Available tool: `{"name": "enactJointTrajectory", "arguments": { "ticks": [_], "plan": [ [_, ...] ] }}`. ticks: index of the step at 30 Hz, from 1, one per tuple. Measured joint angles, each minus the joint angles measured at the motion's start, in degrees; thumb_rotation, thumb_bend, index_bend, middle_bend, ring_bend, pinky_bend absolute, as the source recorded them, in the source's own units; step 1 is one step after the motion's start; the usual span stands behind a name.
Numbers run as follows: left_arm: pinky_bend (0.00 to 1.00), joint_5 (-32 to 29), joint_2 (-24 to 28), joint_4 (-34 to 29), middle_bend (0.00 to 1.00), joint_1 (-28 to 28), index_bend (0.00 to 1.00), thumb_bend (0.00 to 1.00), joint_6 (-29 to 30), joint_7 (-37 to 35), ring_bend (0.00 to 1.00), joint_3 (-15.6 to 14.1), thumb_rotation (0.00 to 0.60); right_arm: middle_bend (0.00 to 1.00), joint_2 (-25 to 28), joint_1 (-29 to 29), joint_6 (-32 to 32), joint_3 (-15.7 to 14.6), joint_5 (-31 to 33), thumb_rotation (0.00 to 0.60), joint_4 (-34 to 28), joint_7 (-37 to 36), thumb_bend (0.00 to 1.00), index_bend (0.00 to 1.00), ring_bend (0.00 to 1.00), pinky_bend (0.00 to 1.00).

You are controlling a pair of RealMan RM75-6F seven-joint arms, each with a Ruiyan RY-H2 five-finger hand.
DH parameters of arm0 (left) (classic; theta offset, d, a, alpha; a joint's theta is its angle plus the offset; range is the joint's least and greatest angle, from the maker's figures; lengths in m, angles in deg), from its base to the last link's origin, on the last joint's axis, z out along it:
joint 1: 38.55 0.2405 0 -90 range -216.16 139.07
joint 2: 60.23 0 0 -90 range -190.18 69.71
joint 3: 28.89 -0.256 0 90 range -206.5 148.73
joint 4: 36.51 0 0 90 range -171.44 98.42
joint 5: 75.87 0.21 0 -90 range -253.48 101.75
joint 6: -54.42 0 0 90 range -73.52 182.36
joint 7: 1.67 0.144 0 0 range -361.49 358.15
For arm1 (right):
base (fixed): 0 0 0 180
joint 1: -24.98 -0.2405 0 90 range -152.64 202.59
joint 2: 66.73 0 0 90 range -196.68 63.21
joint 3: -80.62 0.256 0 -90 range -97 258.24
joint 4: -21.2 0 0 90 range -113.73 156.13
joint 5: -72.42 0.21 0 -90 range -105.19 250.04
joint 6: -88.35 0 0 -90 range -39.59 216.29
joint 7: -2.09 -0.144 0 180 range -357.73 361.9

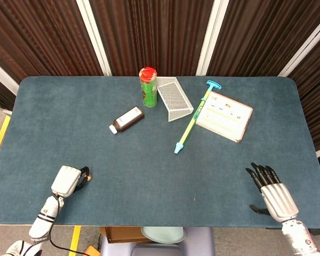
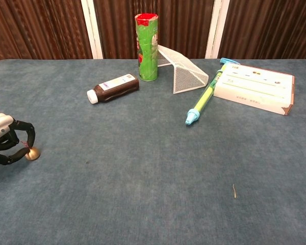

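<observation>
Your left hand [image 2: 4, 145] sits close to the table's [image 1: 69, 122] near left corner, with only a narrow strip of blue cloth between it and the near edge. A wide bare stretch of table runs from there across to your right hand [image 1: 271, 193], which rests near the near right corner with its fingers spread flat, holding nothing.

The white wire basket [image 1: 174, 98] lies tipped on its side toward the far edge, and nothing shows inside it. Just beside it, the green can with the red lid [image 1: 148, 87] stands upright. A brown bottle [image 1: 127, 119] lies flat nearer the middle, and a blue-and-yellow syringe toy [image 1: 193, 119] leans along a white box [image 1: 224, 116].

The small brass bell [image 2: 32, 153] rests on the cloth at your left fingertips [image 2: 25, 137], which curl down over it; its string is pinched there.
</observation>
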Motion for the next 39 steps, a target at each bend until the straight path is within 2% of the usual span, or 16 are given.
{"name": "enactJointTrajectory", "arguments": {
  "ticks": [4, 9, 14, 17, 22, 29, 34, 39],
  "plan": [
    [1.0, -0.08, 0.19, 0.12, 1.0, 0.04, 0.78, 0.45, 0.49, -0.01, 1.0, 0.19, 0.6, 0.0, -0.02, -0.03, -0.04, 0.02, 0.02, 0.6, 0.04, 0.04, 0.18, 0.0, 0.0, 0.0],
    [1.0, -0.85, 1.72, -0.51, 1.0, -0.04, 0.78, 0.44, 2.51, -0.44, 1.0, 2.13, 0.6, 0.0, 0.06, -0.07, -0.2, -0.05, 0.03, 0.6, -0.04, -0.09, 0.18, 0.0, 0.0, 0.0],
    [1.0, -0.27, 4.38, -6.43, 1.0, 0.77, 0.78, 0.45, 3.67, -2.6, 1.0, 1.34, 0.6, 0.0, 0.05, 0.11, 0.32, -0.22, -0.52, 0.6, -0.02, -0.14, 0.18, 0.0, 0.0, 0.0],
    [1.0, 0.4, 5.17, -9.26, 1.0, 0.92, 0.78, 0.45, 4.58, -0.87, 1.0, 1.09, 0.6, 0.0, -0.2, -0.15, -0.57, -0.11, 0.08, 0.6, 0.07, 0.15, 0.18, 0.0, 0.0, 0.0],
    [1.0, -0.23, 5.7, -7.78, 1.0, 0.85, 0.78, 0.45, 3.74, -0.13, 1.0, 1.4, 0.6, 0.0, -0.26, -0.38, -0.91, -0.39, -0.38, 0.6, -0.03, 0.24, 0.18, 0.0, 0.0, 0.0],
    [1.0, -0.95, 5.77, -8.99, 1.0, 0.81, 0.77, 0.44, 2.39, 0.61, 1.0, 1.43, 0.6, 0.0, -0.29, -0.49, -1.1, -0.46, -0.33, 0.6, 0.03, 0.23, 0.18, 0.0, 0.0, 0.0],
    [1.0, -0.91, 4.89, -7.59, 1.0, 0.61, 0.73, 0.44, 1.17, 1.44, 1.0, 0.99, 0.6, 0.0, -0.32, -0.55, -1.35, -0.52, -0.23, 0.6, 0.05, 0.3, 0.18, 0.0, 0.0, 0.0],
    [1.0, -1.37, 4.14, -6.07, 1.0, 0.43, 0.65, 0.45, -0.07, 0.98, 1.0, 0.85, 0.6, 0.0, -0.28, -0.51, -1.19, -0.47, -0.14, 0.6, 0.1, 0.18, 0.18, 0.0, 0.0, 0.0]
  ]
}}
